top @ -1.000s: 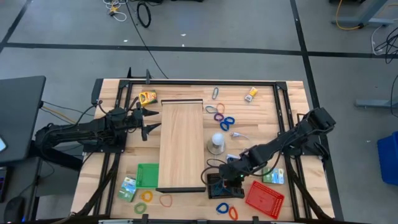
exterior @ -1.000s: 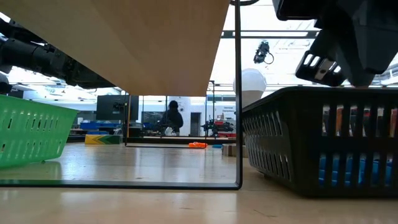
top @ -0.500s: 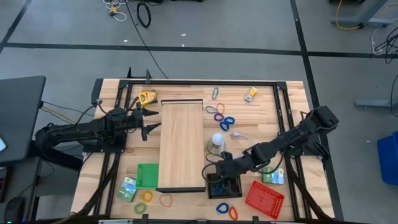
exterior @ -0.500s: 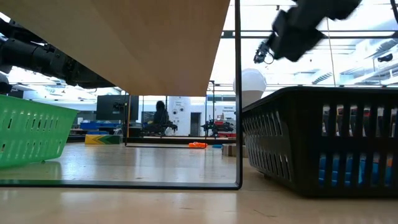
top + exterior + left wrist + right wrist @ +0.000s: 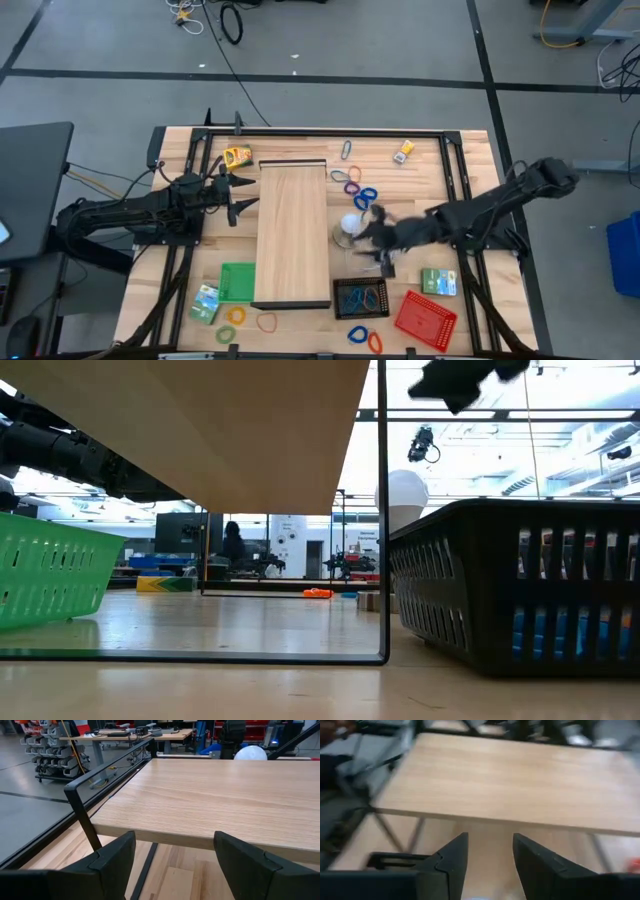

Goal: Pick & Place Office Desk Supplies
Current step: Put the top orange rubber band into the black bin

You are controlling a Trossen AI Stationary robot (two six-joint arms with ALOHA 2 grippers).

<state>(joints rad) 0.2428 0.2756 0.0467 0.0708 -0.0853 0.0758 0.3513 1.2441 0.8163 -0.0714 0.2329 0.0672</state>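
Right gripper (image 5: pixel 383 243) had lifted away from the black mesh tray (image 5: pixel 361 298) and swung toward twelve o'clock, beside the white ball (image 5: pixel 349 225). Its fingers (image 5: pixel 452 857) stood apart with nothing between them. I judged a blue clip had just gone into that tray, so the loose clips (image 5: pixel 362 195) at one o'clock of the board (image 5: pixel 293 232) were next. Left gripper (image 5: pixel 240 192) waited, fingers spread, at the board's nine o'clock.

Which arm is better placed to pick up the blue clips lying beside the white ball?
The right. Its gripper, fingers open and empty, hovers next to the white ball, close to the blue clips. The left gripper waits across the wooden board, farther from them.
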